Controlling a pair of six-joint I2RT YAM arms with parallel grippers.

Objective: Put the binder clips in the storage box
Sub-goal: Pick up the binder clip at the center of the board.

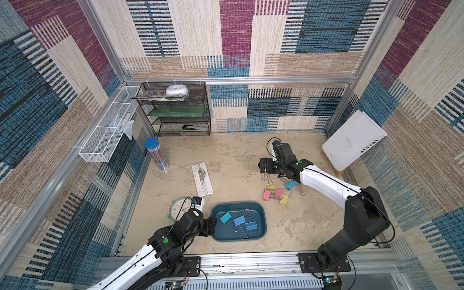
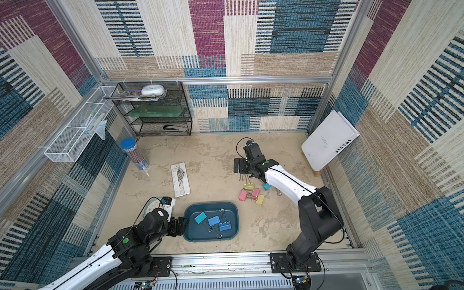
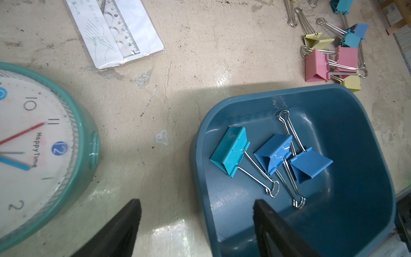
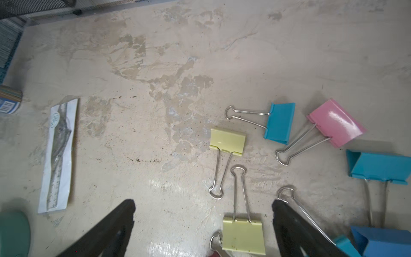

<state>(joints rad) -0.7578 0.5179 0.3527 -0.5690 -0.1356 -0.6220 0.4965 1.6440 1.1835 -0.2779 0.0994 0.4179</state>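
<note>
The right tool (image 4: 203, 207) hangs spread and empty over the loose clips (image 1: 275, 193). They lie in a cluster on the surface (image 1: 226, 155), just beyond the far right corner of the box (image 1: 253, 208). Three clips (image 3: 272, 153), one teal and two blue, already lie inside the box. Several more wait outside, so the task looks well short of done. The left tool (image 3: 198, 204) is spread too and holds nothing. It has one finger over the box floor and one outside the wall at the near left end, and it appears set to steady the box.

The step in hand seems to be the next pick. The best target looks like the yellow clip (image 4: 243, 237) nearest the right tool's fingers, with its handles pointing away between them. Close across the folded body, not the wire handles, which pivot and slip.

Watch the wire loop (image 4: 287, 192) of another clip, just beside one fingertip. If the finger lands on it, two clips may lift or the pile may scatter. Shift slightly toward the yellow body first, descend straight, then pinch.

The second yellow clip (image 4: 228, 140) lies apart from its neighbours and would be a clean alternative. Lift clear before crossing to the box, and release low so the clip does not bounce out.
</note>
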